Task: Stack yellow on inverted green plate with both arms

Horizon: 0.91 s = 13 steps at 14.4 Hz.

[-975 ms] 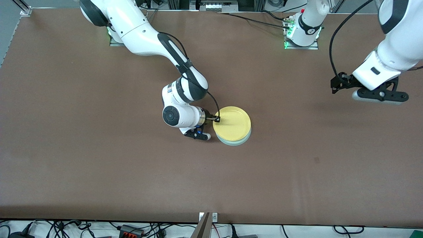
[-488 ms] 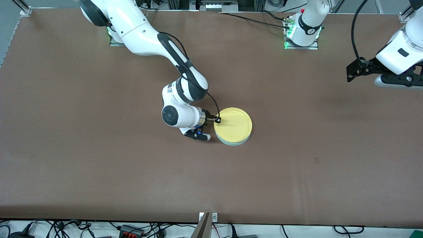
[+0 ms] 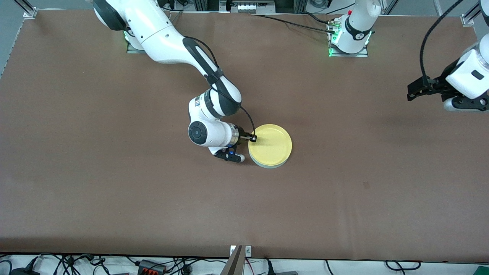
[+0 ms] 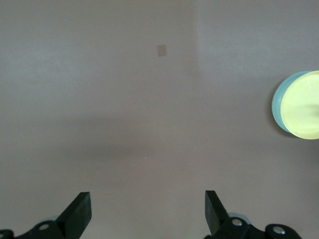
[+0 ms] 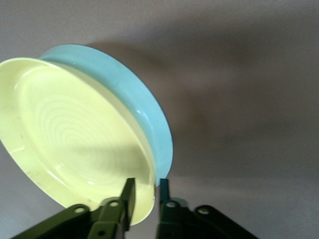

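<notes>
- Front view: we see the yellow plate (image 3: 270,145) sitting rim-up on the inverted green plate (image 3: 267,164), mid-counter (image 3: 114,191). The right gripper (image 3: 253,138) is at the yellow plate's rim, on the side toward the right arm's end.
- Left wrist view: the left gripper (image 4: 145,214) waits over bare counter, well apart from the stack, fingers spread wide and empty.
- Right wrist view: the fingers (image 5: 128,198) straddle the yellow rim with a small gap, so the grip looks loosened. We judge both plates light, stiff and slippery; the thin rim is the only hold.
</notes>
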### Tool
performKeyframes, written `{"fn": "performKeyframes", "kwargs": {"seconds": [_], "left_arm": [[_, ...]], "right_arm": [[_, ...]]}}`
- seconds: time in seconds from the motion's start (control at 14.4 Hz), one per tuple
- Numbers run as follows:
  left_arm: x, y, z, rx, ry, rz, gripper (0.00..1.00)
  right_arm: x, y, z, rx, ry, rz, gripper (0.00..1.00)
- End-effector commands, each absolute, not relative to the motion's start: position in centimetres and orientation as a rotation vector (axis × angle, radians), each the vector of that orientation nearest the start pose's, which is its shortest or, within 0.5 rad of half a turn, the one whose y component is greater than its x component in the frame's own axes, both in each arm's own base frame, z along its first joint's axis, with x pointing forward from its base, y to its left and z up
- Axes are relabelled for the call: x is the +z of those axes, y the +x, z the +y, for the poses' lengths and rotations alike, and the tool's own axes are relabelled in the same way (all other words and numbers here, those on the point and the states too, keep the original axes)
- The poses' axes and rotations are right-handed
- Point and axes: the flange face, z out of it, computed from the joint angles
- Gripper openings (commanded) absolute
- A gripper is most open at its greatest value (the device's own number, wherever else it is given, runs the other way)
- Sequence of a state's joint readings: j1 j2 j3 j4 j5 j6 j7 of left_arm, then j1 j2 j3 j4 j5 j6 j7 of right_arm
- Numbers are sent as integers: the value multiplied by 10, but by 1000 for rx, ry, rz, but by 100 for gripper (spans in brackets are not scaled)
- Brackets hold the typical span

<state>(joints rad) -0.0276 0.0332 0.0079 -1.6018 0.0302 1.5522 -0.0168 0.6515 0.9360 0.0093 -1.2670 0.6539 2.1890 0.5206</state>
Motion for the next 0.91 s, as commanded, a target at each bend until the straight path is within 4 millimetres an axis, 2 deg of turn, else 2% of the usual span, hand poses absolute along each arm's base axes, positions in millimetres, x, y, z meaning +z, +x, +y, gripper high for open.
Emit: {"fn": "performKeyframes", "kwargs": {"seconds": [0.0,0.07,0.21,0.35,0.42,0.49,0.56,0.77,0.84], "left_arm": [[583,571,-2,140,-3138,-34,100],[581,570,8,139,-3169,-55,100],[581,571,4,47,-3192,-48,100],[573,558,2,-79,-3189,-7,100],[571,550,4,-80,-3186,24,100],[573,548,-1,-70,-3181,56,100],[572,544,0,-27,-3147,68,100],[584,546,2,-26,-3129,38,100],[588,545,2,-36,-3130,42,100]], "right_arm": [[221,587,485,388,-2660,362,100],[238,592,477,376,-2693,328,100],[269,613,438,356,-2776,320,100],[298,636,389,345,-2832,339,100],[309,644,364,356,-2880,305,100],[332,650,345,323,-2915,269,100],[352,661,315,251,-2978,258,100],[384,676,248,201,-3112,155,100],[408,680,225,168,-3114,125,100]]}}
